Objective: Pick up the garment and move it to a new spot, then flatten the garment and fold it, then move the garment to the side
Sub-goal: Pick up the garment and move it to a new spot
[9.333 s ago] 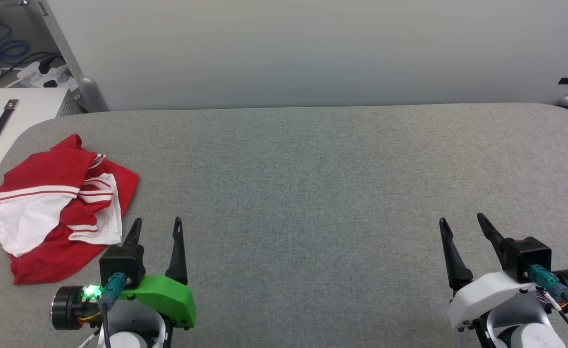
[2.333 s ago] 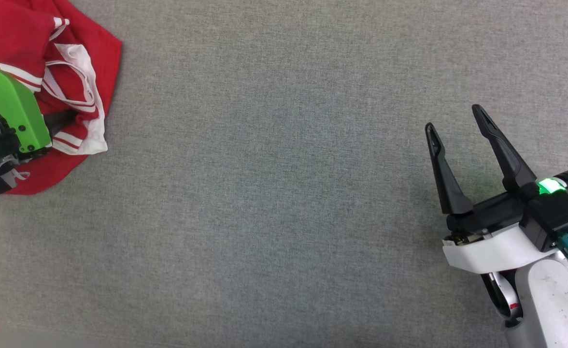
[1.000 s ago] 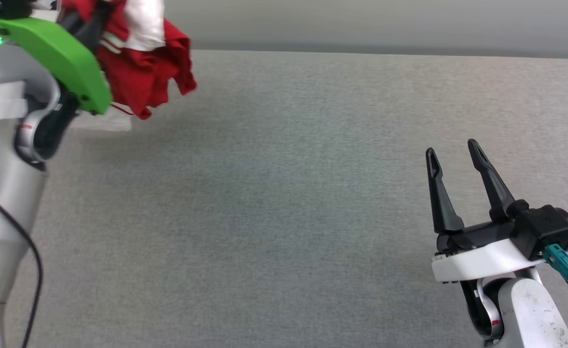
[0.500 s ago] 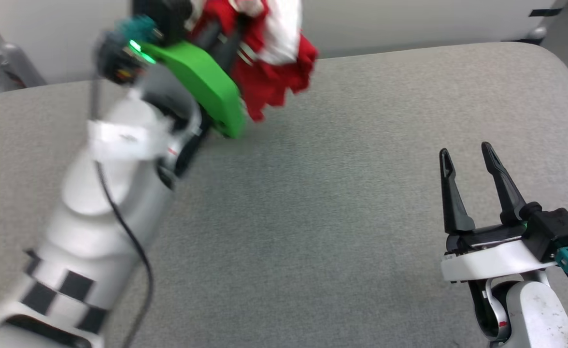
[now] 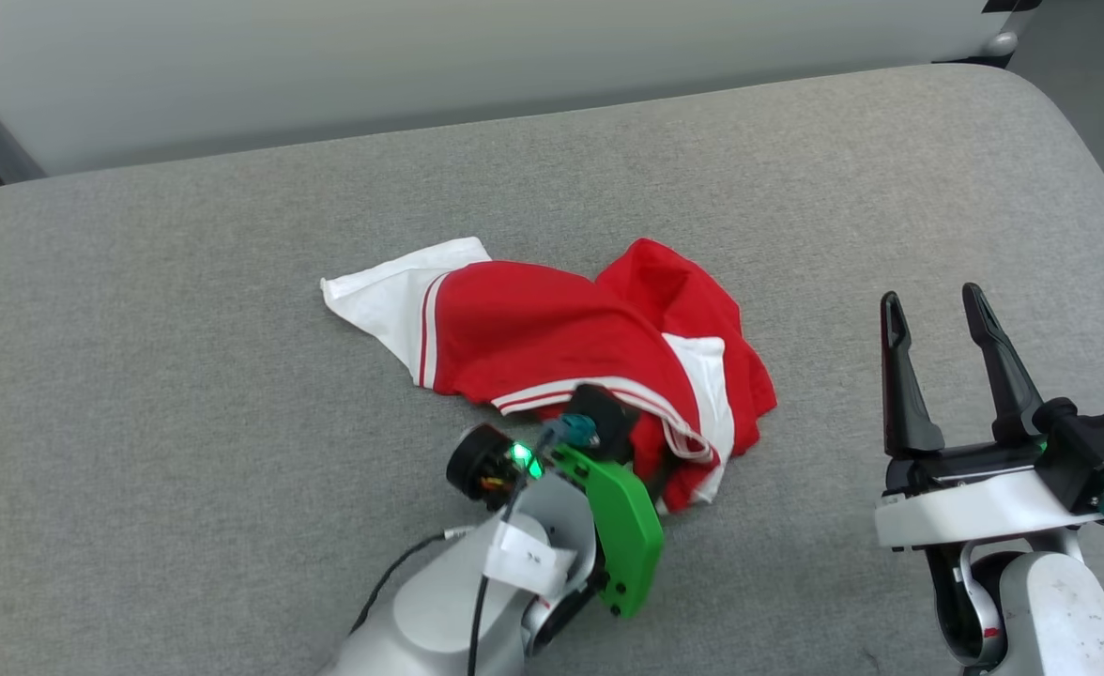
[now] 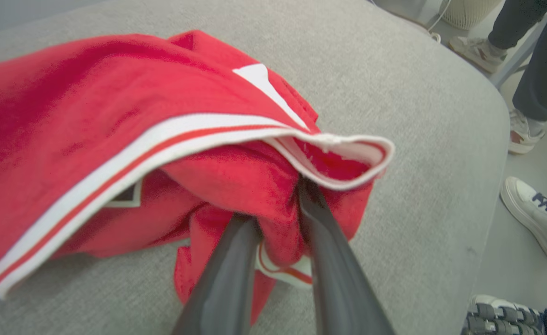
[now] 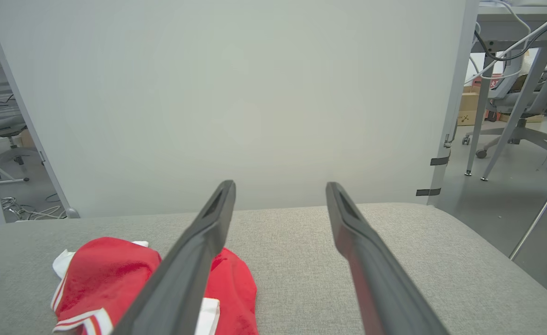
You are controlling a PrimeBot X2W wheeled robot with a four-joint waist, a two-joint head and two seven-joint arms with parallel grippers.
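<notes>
The garment [image 5: 552, 329], red with white sleeves and red-white striped trim, lies crumpled on the middle of the grey table; I also see the garment [image 6: 115, 116] close up and the garment [image 7: 101, 274] at lower left. My left gripper [image 5: 662, 465] sits low at its near right edge, fingers pushed into the cloth. In the left wrist view the left gripper [image 6: 278, 214] has its jaws narrowly apart with red cloth bunched between them; the tips are hidden under a striped fold. My right gripper [image 5: 932, 300] stands open and bare to the right, apart from the garment; the right gripper [image 7: 279, 186] points at the back wall.
The grey padded table [image 5: 186, 329] curves off at the right corner [image 6: 487, 107]. Beyond that edge stand people's shoes [image 6: 529, 209] on the floor. A pale wall panel [image 7: 208, 93] closes the back; office chairs [image 7: 524, 116] stand far right.
The left arm swung the garment from high at the left down onto the middle of the table, where it now rests. The head camera shifted. The right gripper stayed open.
</notes>
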